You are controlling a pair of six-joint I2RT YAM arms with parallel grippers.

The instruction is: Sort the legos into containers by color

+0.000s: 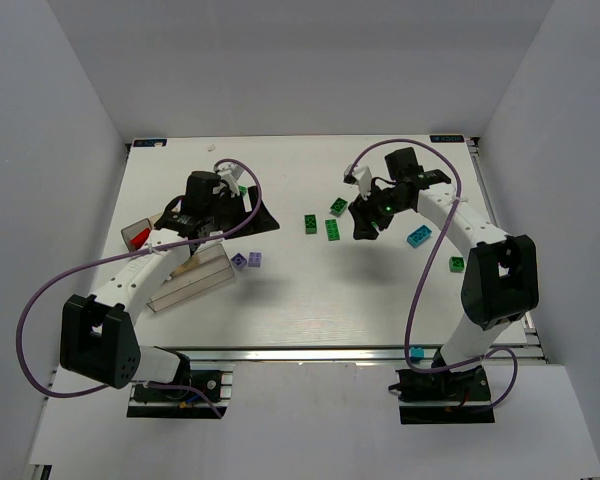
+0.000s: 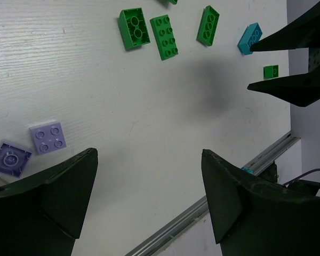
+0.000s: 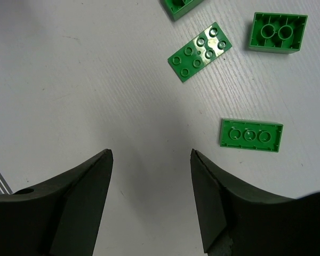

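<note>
Both grippers open and empty over loose bricks

My right gripper (image 3: 152,176) has its fingers spread with nothing between them. Green bricks (image 3: 200,52) lie just ahead of it, the closest brick (image 3: 251,135) just beyond one fingertip and off to that side. My left gripper (image 2: 149,181) is spread wider and is also empty, with two purple bricks (image 2: 48,138) just off one fingertip. The container (image 1: 190,280) sits behind it, under the forearm. I'd expect these bricks to be light, rigid and slick, likely to skate on the table if nudged. I would pinch the closest one across its two long flat walls, fingers square on, not on the studs.
</note>
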